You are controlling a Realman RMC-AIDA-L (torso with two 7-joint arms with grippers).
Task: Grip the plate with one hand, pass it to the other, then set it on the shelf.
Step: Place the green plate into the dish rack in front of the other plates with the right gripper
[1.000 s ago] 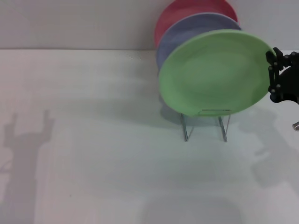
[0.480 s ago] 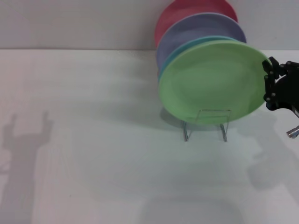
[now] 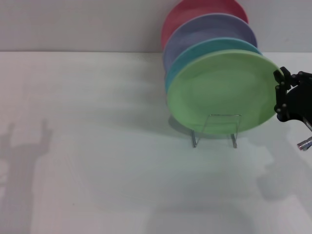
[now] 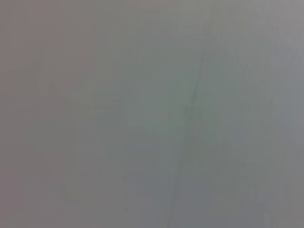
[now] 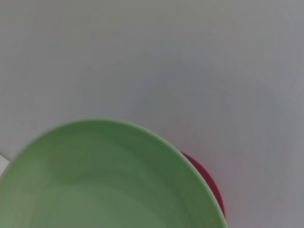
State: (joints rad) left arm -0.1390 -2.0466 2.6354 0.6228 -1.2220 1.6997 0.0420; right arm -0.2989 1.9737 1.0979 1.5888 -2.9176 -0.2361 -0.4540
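Note:
The light green plate (image 3: 222, 92) stands tilted at the front of the shelf (image 3: 215, 130), a small silver wire rack whose front loop shows against the plate's lower edge. My right gripper (image 3: 279, 95) is at the plate's right rim and shut on it. In the right wrist view the plate (image 5: 104, 180) fills the near field. The left gripper is out of view; only its shadow falls on the table at the far left.
Behind the green plate in the rack stand a turquoise plate (image 3: 195, 52), a lavender plate (image 3: 204, 29) and a red plate (image 3: 195, 10). A grey wall runs behind the white table (image 3: 97, 146). The red plate's edge (image 5: 209, 185) shows in the right wrist view.
The green plate has come down and leaned back into the rack, uncovering the turquoise plate behind it. My right gripper moved down with it. The left arm's shadow sank lower.

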